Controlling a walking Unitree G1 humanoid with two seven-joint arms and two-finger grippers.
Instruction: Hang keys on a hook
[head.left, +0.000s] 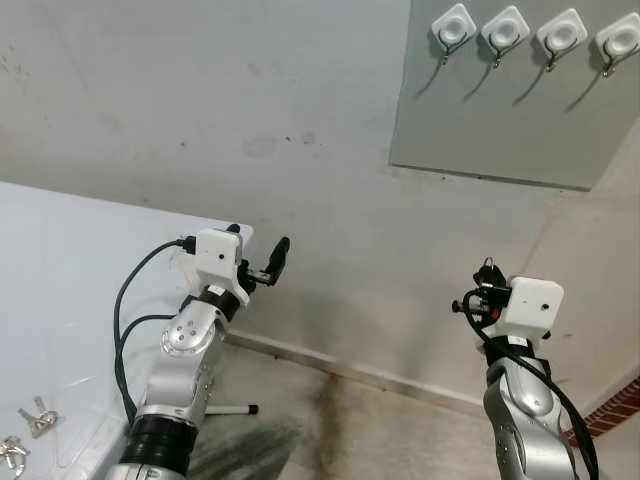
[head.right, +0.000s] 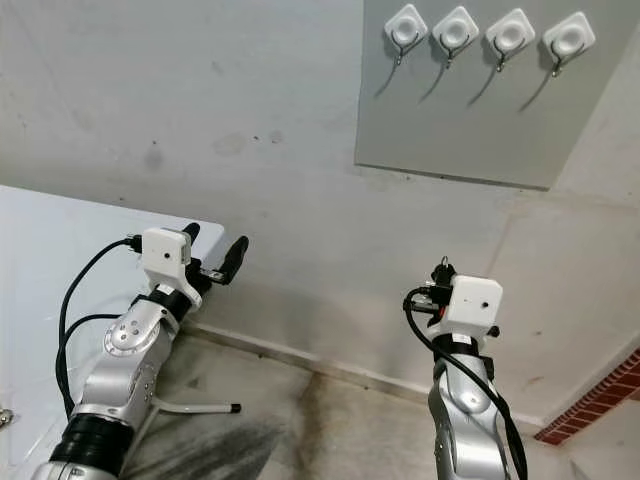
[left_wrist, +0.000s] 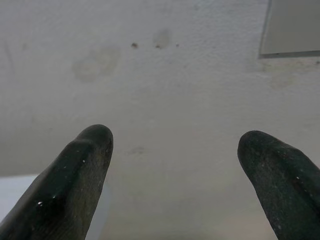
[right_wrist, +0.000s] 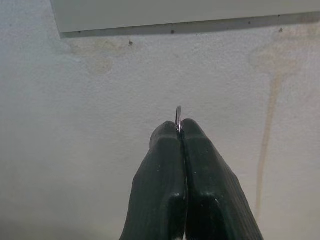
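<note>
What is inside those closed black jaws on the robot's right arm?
A thin metal ring pokes out from the tips of the right gripper, pinched edge-on. The rest of it, and any keys hanging from it, is covered.

I see a pale, stained wall ahead. High on it, to the right, a grey board (head.left: 500, 110) carries four white hooks (head.left: 534, 36) in a row, each casting a slanted shadow. My left arm rises from the lower left, its pincer (head.left: 263, 258) raised near the wall with fingers spread apart. My right arm stands at the lower right, its pincer (head.left: 486, 275) pointing toward the wall; I cannot tell its finger state here. A white table (head.left: 60, 290) lies at left, with keys (head.left: 36, 417) near its lower edge.
</note>
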